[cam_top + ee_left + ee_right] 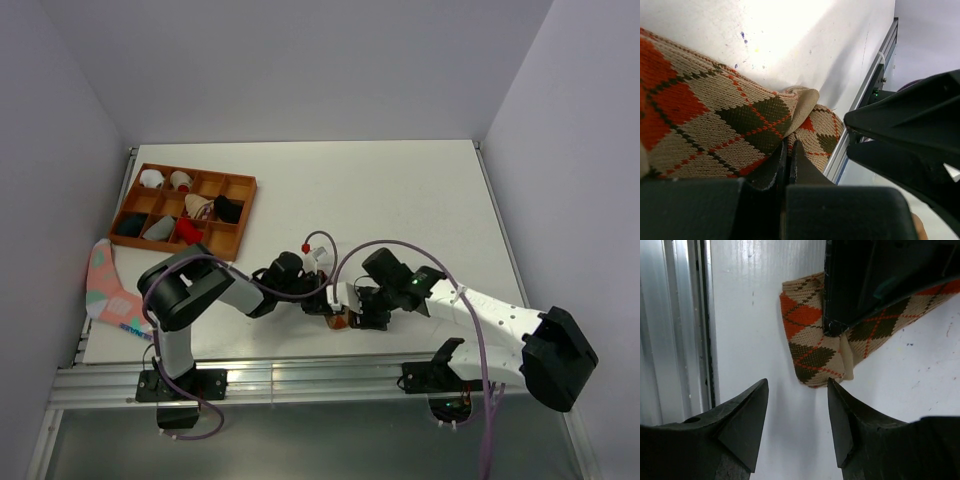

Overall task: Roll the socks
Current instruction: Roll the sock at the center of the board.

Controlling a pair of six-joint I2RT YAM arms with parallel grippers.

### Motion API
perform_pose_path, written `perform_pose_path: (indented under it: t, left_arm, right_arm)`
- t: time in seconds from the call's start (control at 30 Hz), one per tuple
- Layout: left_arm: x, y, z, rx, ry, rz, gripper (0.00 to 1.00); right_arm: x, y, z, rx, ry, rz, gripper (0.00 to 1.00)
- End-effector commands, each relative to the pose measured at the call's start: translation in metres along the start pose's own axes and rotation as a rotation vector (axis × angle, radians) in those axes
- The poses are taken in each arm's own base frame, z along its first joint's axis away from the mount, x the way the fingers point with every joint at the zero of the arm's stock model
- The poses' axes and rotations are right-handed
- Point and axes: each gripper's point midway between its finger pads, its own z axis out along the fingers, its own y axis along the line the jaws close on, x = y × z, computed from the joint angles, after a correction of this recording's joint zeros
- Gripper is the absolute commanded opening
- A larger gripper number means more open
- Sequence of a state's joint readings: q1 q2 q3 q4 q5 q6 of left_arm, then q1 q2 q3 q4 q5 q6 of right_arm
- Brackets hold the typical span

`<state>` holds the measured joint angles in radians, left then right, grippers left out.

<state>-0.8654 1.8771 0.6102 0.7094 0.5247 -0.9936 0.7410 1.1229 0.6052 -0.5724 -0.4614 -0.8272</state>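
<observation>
Overhead; close wrist views sharing sock (805,320)

**Fig. 1. Where things lie around my jaws**

Table (400,190) from above, my bases at 6 o'clock. The folded sock (340,319) lies on it near the 6 o'clock edge, between my grippers. My left gripper (322,297) rests on it from 10 o'clock, and my right gripper (362,312) stands just beside it at 3 o'clock. The tray (246,219) sits at 10 o'clock, with bundles (189,231) in its compartments. A second sock (105,285) lies at the 9 o'clock edge, at 7 o'clock of the tray.
</observation>
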Motion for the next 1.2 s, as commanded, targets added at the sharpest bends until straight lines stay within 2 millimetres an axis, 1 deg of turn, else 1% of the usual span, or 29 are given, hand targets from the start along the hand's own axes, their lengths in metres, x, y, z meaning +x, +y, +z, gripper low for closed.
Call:
perform_pose_path:
  t: [0.0, 0.1, 0.17, 0.2, 0.27, 0.4, 0.6, 0.7, 0.73, 0.77, 0.8, 0.83, 0.87, 0.93, 0.97, 1.03, 1.07, 1.13, 1.17]
  left_arm:
    - [0.071, 0.111, -0.028, -0.408, 0.192, -0.145, 0.0]
    - [0.073, 0.114, -0.029, -0.409, 0.206, -0.146, 0.0]
    - [0.074, 0.113, -0.029, -0.401, 0.21, -0.146, 0.0]
    - [0.074, 0.114, -0.029, -0.402, 0.212, -0.148, 0.0]
    - [0.075, 0.114, -0.03, -0.397, 0.216, -0.146, 0.0]
    - [0.074, 0.115, -0.03, -0.386, 0.218, -0.153, 0.0]
    - [0.071, 0.113, -0.029, -0.368, 0.219, -0.151, 0.0]
    - [0.067, 0.11, -0.027, -0.361, 0.216, -0.144, 0.0]
    - [0.067, 0.108, -0.026, -0.352, 0.218, -0.141, 0.0]
    - [0.065, 0.109, -0.026, -0.355, 0.213, -0.137, 0.0]
    - [0.063, 0.108, -0.025, -0.352, 0.207, -0.129, 0.0]
    - [0.06, 0.106, -0.025, -0.343, 0.193, -0.115, 0.01]
    - [0.053, 0.103, -0.025, -0.346, 0.159, -0.102, 0.0]
    - [0.041, 0.099, -0.024, -0.351, 0.121, -0.077, 0.01]
    - [0.03, 0.088, -0.023, -0.322, 0.085, -0.049, 0.01]
    - [0.014, 0.075, -0.021, -0.296, 0.033, -0.017, 0.04]
    - [0.003, 0.063, -0.021, -0.271, 0.002, 0.013, 0.04]
    - [-0.011, 0.048, -0.021, -0.241, -0.04, 0.039, 0.05]
    - [-0.021, 0.032, -0.023, -0.199, -0.075, 0.071, 0.06]
  right_arm:
    - [-0.016, -0.023, 0.004, 0.108, -0.031, -0.077, 0.58]
    - [-0.019, -0.022, 0.009, 0.102, -0.029, -0.105, 0.58]
    - [-0.019, -0.018, 0.014, 0.091, -0.021, -0.122, 0.58]
    - [-0.019, -0.019, 0.016, 0.099, -0.014, -0.13, 0.58]
    - [-0.018, -0.013, 0.021, 0.077, -0.001, -0.144, 0.58]
    - [-0.012, -0.007, 0.027, 0.055, 0.024, -0.152, 0.57]
    - [0.003, -0.002, 0.035, 0.039, 0.072, -0.153, 0.54]
    - [0.003, -0.001, 0.038, 0.026, 0.077, -0.141, 0.5]
    - [0.003, -0.001, 0.038, 0.021, 0.08, -0.14, 0.42]
    - [0.005, 0.003, 0.039, -0.003, 0.089, -0.13, 0.38]
    - [0.002, 0.004, 0.038, -0.015, 0.087, -0.132, 0.34]
    - [0.002, 0.006, 0.038, -0.033, 0.09, -0.128, 0.31]
    - [0.005, 0.013, 0.039, -0.076, 0.103, -0.114, 0.3]
    - [0.002, 0.014, 0.039, -0.091, 0.109, -0.102, 0.25]
    - [0.005, 0.015, 0.04, -0.105, 0.121, -0.093, 0.24]
    - [0.007, 0.016, 0.04, -0.107, 0.132, -0.087, 0.24]
    - [0.008, 0.016, 0.04, -0.106, 0.135, -0.082, 0.24]
    - [0.009, 0.016, 0.04, -0.102, 0.141, -0.076, 0.24]
    - [0.01, 0.016, 0.04, -0.099, 0.144, -0.071, 0.23]
